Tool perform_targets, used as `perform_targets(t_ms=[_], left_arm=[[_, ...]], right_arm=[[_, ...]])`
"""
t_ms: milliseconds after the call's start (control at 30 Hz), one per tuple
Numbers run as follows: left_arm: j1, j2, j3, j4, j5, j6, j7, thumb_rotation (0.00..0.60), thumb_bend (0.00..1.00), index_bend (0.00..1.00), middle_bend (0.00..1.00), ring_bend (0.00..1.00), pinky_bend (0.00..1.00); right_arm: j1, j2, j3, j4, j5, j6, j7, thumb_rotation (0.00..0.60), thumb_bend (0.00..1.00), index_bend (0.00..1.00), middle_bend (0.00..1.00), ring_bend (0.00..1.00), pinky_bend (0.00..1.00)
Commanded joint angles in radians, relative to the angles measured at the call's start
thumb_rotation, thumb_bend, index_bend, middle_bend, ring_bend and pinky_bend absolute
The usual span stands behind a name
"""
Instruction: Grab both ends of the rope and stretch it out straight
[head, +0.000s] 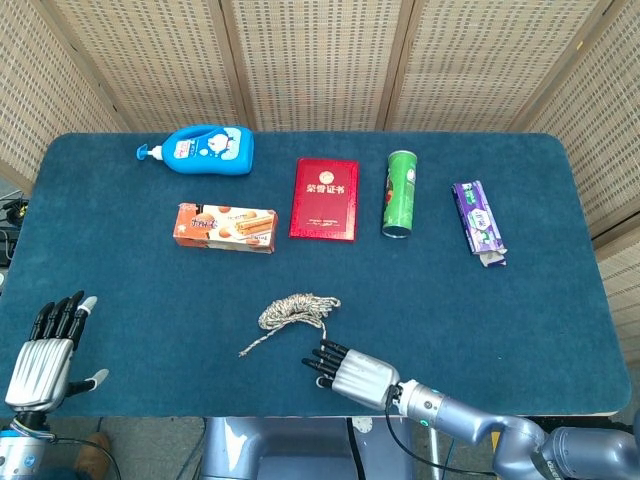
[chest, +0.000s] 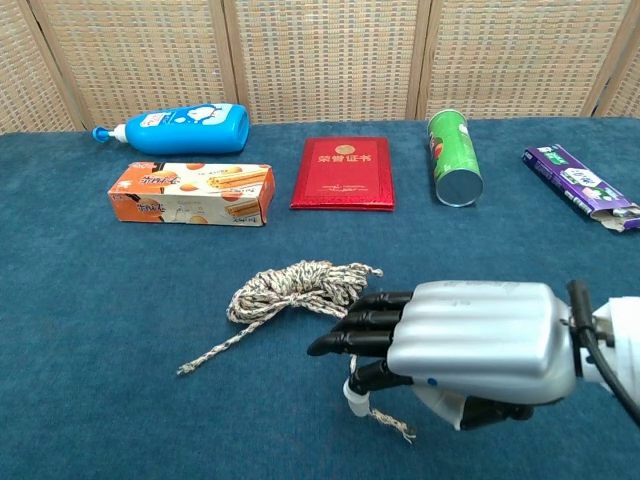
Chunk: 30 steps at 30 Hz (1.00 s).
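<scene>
Blue table (head: 560, 330): rope (chest: 295, 288) coiled, tails trailing toward near edge.

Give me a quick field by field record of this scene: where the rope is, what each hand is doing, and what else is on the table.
rope: loosely coiled near the table's front middle, two loose ends trailing forward
right hand: over the rope's right-hand tail, fingers extended; grasp not visible
left hand: at the front left corner, fingers spread, holding nothing
back row: blue bottle, biscuit box, red booklet, green can, purple packet
table: blue cloth surface
</scene>
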Motion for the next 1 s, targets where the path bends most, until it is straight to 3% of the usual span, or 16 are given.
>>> perform_targets(t_ms=[33,433,1000], left_arm=[[-0.002,-0.001,0.0,0.001,-0.002,-0.002,0.0,0.6,0.02,0.0,0.0,0.0,0.0],[-0.004,0.0,0.0,0.001,-0.008,-0.002,-0.004,0.6,0.02,0.0,0.0,0.0,0.0],[-0.003,-0.011,0.009,0.003,0.0,0.005,0.011,0.6,0.02,0.0,0.0,0.0,0.0]], right_arm=[[0.004,-0.025,-0.003,0.006,0.026,-0.021,-0.036,0.6,1.0,0.3,0.0,0.0,0.0],[0.005,-0.061,-0.006,0.033,0.096,-0.048,-0.097,0.6,1.0,0.3,0.0,0.0,0.0],[-0.022,-0.007,-0.009,0.062,0.208,-0.018,-0.178,0.6,1.0,0.34,0.0,0.0,0.0]])
